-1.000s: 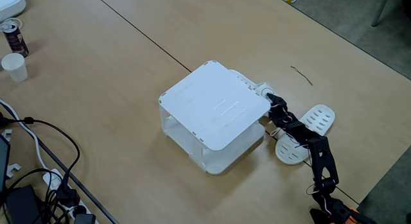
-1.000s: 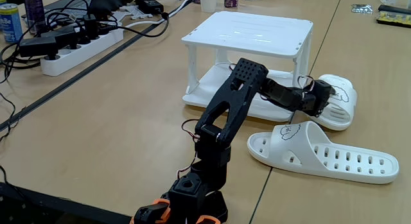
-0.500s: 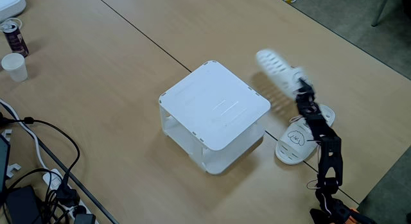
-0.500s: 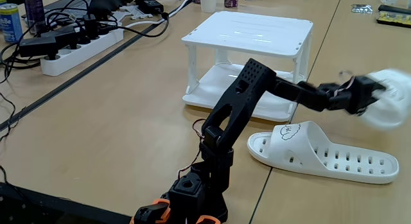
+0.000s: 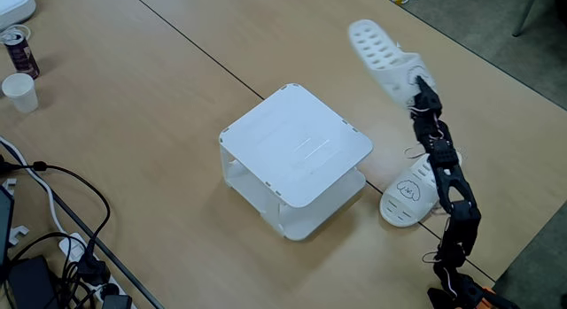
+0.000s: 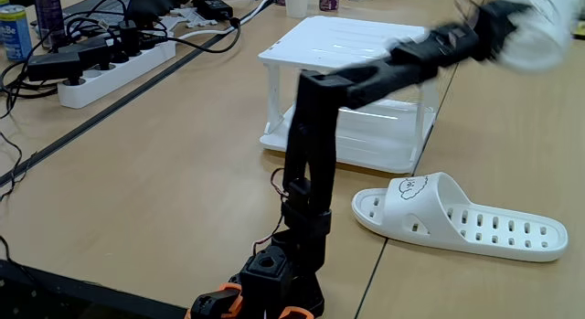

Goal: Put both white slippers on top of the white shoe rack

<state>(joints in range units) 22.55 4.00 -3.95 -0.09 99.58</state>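
The white shoe rack (image 5: 297, 154) stands mid-table, its flat top (image 6: 356, 40) bare. My gripper (image 5: 410, 78) is raised in the air to the right of and beyond the rack, shut on one white slipper (image 5: 379, 48). That slipper hangs high above the table and is motion-blurred in a fixed view (image 6: 537, 26), where the gripper (image 6: 501, 22) shows at the end of the stretched black arm. The other white slipper (image 6: 462, 218) lies flat on the table right of the rack, puppy face up. The arm partly covers it in a fixed view (image 5: 406, 196).
A power strip (image 6: 105, 68) with tangled cables lies at the left. A paper cup (image 5: 19, 92) and a can (image 5: 18, 50) stand at the far left. More cables (image 5: 53, 220) crowd the lower left corner. The table edge runs along the right, with grey floor beyond.
The gripper took the slipper from the table beside the rack and swung it up and away. It now hangs high in the air; the other slipper has not moved.
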